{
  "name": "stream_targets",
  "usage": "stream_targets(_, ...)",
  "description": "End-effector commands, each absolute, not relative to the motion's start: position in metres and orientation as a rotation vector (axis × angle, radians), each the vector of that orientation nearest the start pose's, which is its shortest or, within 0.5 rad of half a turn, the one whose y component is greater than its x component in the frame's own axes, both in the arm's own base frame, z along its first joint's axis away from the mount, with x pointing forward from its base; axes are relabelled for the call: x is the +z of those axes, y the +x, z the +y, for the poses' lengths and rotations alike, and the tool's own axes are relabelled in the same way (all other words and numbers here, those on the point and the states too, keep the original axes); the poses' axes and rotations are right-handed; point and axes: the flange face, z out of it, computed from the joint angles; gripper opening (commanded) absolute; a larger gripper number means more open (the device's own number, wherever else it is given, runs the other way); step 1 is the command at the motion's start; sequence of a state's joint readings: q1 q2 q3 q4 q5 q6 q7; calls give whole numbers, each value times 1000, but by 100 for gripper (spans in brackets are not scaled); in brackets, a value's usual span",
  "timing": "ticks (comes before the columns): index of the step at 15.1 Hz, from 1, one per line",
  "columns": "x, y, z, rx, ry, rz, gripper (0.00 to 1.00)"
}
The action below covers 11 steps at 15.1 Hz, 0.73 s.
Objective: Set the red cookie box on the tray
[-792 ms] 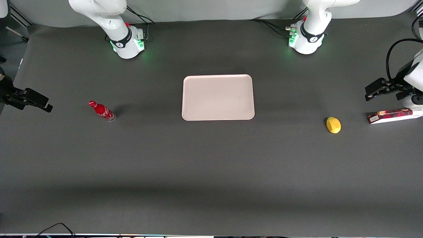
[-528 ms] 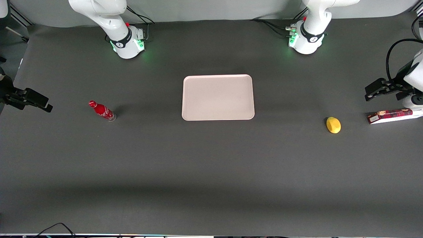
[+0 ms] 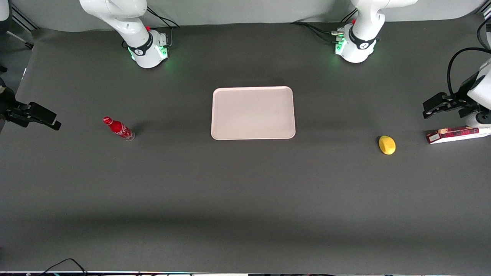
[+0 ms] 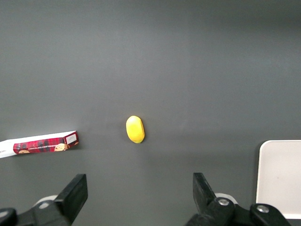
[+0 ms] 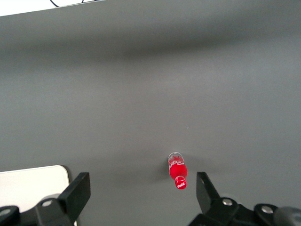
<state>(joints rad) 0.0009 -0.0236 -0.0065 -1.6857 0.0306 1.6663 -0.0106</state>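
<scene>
Red cookie box [image 3: 454, 134] waits at the worktop's edge; the open gripper [image 3: 432, 107] above must drop down and grab it.

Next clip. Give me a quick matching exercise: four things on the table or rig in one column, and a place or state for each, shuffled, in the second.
Things:
1. red cookie box
2. tray
3. lemon
4. gripper

Places or states:
A. mid-table, nothing on it
B. fingers open, raised above the table close to the box end
C. flat at the working arm's end of the table
D. yellow, lying between tray and box

Pairs: 1-C, 2-A, 3-D, 4-B
</scene>
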Motion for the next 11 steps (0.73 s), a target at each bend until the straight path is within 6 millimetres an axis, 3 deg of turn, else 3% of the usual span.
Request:
stream_targets(1,597,557,-1,-7,-3112,11,100)
stream_targets(4,597,556,-1,2,-3112,25,100)
stream_targets(7,595,556,1,18,-3095,239,100)
stream_targets(8,591,553,6,67,-3081,352,100)
stream_targets(11,579,551,48,131,-3037,703,100)
